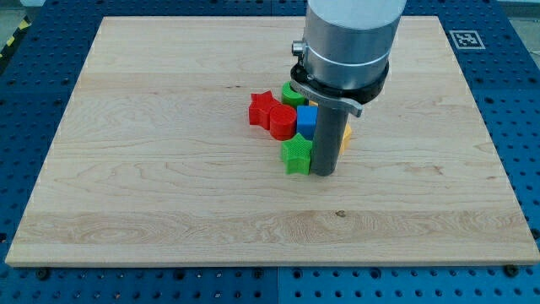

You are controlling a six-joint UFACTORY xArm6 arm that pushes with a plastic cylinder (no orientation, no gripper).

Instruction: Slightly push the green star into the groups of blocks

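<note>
1. Wooden board [169, 169] is seen lying on a blue perforated bench [25, 101], with all the blocks gathered just right of its middle.
2. 1 green star [296, 155] is found at the bottom of the cluster, its upper points touching or nearly touching the red block [283, 121] and the blue block [306, 120] above it.
3. The tip [324, 173] is set on the board at the star's right side, touching it or just beside it; contact cannot be confirmed, since the rod hides that edge.
4. No jaws are carried by the tool: a plain dark rod is shown, holding nothing, able only to press sideways.
5. A red star [262, 108] is placed at the cluster's left, a green block [293, 93] at its top, and a yellow block [346, 136] is glimpsed behind the rod, its shape mostly hidden.
6. The placement is judged to suit a nudge toward the view's left or upper left; a push straight up into the group would call for the tip to be brought below the star.
7. Little travel is judged to remain, as the star is already against the group, so only a short, gentle push is needed.
8. Wide bare board is left on every side of the cluster, and all 4 edges are well apart from it, so nothing is likely to be driven off.
</note>
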